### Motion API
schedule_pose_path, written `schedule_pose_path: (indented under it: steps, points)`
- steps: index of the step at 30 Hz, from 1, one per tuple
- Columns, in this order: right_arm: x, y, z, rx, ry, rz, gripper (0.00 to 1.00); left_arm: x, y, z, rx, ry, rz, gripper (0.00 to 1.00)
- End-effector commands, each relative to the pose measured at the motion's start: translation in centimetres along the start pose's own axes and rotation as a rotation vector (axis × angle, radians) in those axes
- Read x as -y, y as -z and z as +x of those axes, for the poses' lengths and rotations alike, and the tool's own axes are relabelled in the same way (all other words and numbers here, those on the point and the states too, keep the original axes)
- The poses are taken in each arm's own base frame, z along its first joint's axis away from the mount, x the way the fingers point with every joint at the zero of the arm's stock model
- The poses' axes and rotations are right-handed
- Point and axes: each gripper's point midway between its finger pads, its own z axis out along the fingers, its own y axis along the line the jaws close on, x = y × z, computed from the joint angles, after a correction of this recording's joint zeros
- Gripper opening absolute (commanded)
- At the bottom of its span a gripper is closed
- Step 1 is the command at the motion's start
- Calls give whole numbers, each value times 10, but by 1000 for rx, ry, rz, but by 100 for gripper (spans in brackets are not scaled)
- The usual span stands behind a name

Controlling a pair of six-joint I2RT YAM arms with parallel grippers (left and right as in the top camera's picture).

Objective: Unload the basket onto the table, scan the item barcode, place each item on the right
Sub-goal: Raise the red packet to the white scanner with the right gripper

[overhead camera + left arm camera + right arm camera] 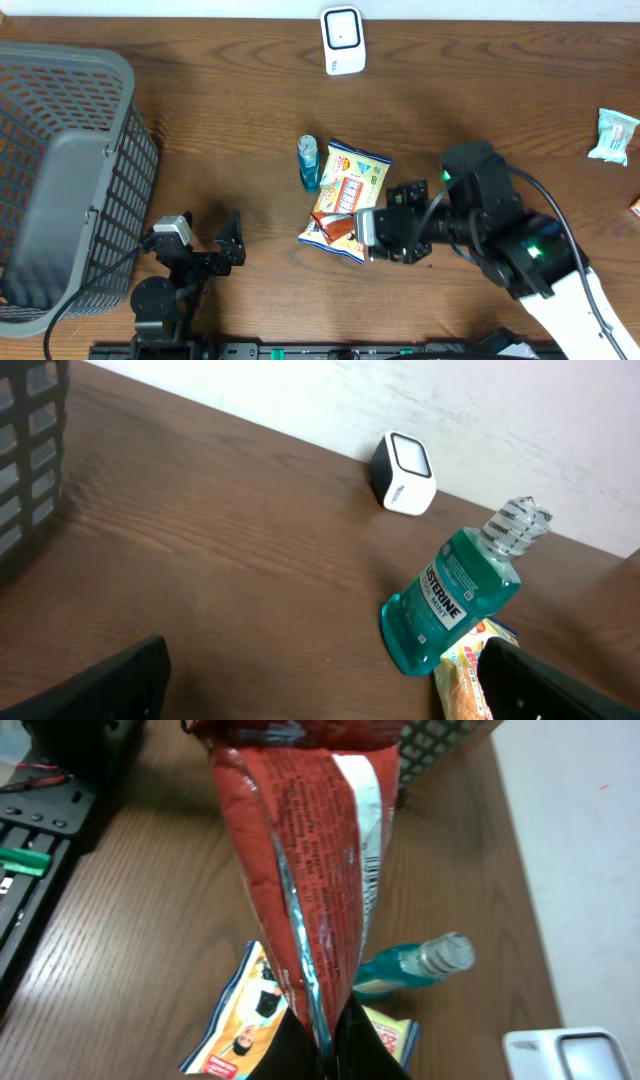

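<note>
My right gripper [325, 1035] is shut on the lower edge of a red foil packet [310, 850], which stands up in front of its camera with a barcode strip [371, 870] along the seam. From overhead the right gripper [366, 236] and the red packet [335, 226] hang over a yellow snack bag [350, 185]. A teal mouthwash bottle [308, 163] lies just left of that bag. The white scanner [342, 40] stands at the table's far edge. My left gripper [233, 245] is open near the front left, its jaws wide apart and empty in the left wrist view [320, 695].
A grey mesh basket [60, 170] fills the left side. A white and teal packet [612, 135] and an orange item [635, 207] lie at the right edge. The mouthwash bottle [450, 595] and the scanner [403, 473] lie ahead of the left gripper.
</note>
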Motion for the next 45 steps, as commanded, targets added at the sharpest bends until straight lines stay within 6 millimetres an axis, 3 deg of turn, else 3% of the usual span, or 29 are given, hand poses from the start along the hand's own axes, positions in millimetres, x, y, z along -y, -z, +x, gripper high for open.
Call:
schedule_pose_path:
  steps: [1, 7, 12, 20, 25, 30, 36, 40, 45]
  points:
    - [24, -9, 3, 123, -95, -29, 1, -3, -2, 13, -39, 8, -1, 98]
    - [91, -10, 27, 367, -330, -7, 1, -3, -2, 13, -39, 8, -1, 98]
    - [138, -13, 50, 605, -441, -107, 1, -3, -2, 13, -39, 8, -1, 98]
    - [202, -51, 95, 705, -676, -142, 1, -3, -2, 13, -39, 8, -1, 98]
    - [248, -82, 129, 725, -913, -124, 1, -3, -2, 13, -39, 8, -1, 98]
    - [292, -101, 151, 736, -1107, -81, 1, -3, -2, 13, -39, 8, -1, 98]
    - [321, -120, 176, 719, -1232, -20, 1, -3, -2, 13, -39, 8, -1, 98]
    - [326, -135, 195, 714, -1287, -17, 1, -3, -2, 13, -39, 8, -1, 98]
    - [324, -166, 238, 682, -1453, 10, 1, -3, -2, 13, -39, 8, -1, 98]
